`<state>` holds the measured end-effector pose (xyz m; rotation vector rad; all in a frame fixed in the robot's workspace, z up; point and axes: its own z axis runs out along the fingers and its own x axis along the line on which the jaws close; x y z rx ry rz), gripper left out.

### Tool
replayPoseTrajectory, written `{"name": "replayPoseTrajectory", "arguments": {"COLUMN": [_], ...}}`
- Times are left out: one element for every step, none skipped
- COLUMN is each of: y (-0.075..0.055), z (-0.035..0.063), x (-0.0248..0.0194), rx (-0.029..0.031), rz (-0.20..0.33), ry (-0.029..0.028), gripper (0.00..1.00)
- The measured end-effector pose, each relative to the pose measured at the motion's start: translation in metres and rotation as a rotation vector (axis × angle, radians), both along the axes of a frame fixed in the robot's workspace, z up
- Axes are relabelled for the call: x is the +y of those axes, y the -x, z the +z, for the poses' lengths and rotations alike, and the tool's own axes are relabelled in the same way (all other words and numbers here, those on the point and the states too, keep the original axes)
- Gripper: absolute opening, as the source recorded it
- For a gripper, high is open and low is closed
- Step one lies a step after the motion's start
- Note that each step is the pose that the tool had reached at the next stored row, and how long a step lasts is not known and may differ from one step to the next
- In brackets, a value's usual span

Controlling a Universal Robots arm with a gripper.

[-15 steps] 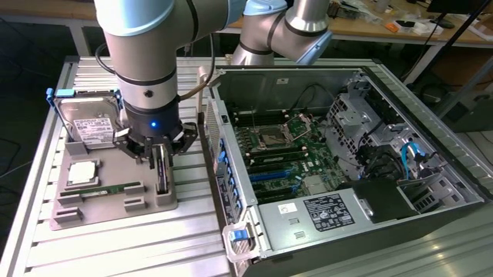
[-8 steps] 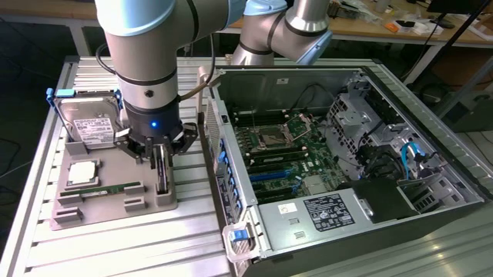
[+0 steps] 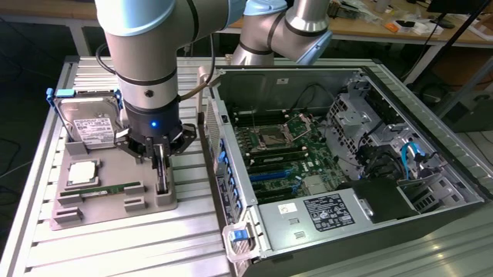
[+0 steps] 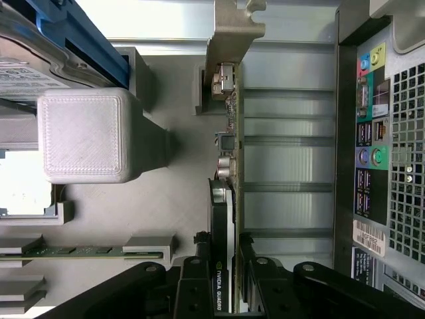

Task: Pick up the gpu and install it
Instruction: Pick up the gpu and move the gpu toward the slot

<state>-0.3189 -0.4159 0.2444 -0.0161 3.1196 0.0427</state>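
Observation:
The gpu (image 3: 161,180) stands on edge in a slot of the grey holder tray (image 3: 115,214), to the exterior view's left of the computer case. In the wrist view the gpu (image 4: 226,166) shows edge-on, with its silver bracket at the far end and a black face bearing a white label at the near end. My gripper (image 3: 159,157) reaches straight down over the card. Its black fingers (image 4: 196,289) sit against both faces of the card's near end, so my gripper (image 4: 226,296) is shut on it. The card still rests in its slot.
The open computer case (image 3: 431,190) lies to the exterior view's right, with its motherboard (image 3: 281,153) and blue slots (image 3: 269,173) exposed. The tray also holds a hard drive (image 3: 92,124), a processor (image 3: 82,173) and a green memory stick (image 3: 108,189). The case's rear port panel (image 4: 372,133) lies beside the card.

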Motion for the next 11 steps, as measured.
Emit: {"name": "replayPoseTrajectory", "arguments": {"y": [0.0,0.0,0.0,0.0,0.0,0.0,0.0,0.0,0.0,0.0,0.0], "z": [0.0,0.0,0.0,0.0,0.0,0.0,0.0,0.0,0.0,0.0,0.0], "x": [0.0,0.0,0.0,0.0,0.0,0.0,0.0,0.0,0.0,0.0,0.0], "rx": [0.0,0.0,0.0,0.0,-0.0001,0.0,0.0,0.0,0.0,0.0,0.0], "rz": [0.0,0.0,0.0,0.0,0.0,0.0,0.0,0.0,0.0,0.0,0.0], "ry": [0.0,0.0,0.0,0.0,0.0,0.0,0.0,0.0,0.0,0.0,0.0], "gripper": [0.27,0.27,0.27,0.27,0.27,0.27,0.27,0.27,0.27,0.27,0.27]}}
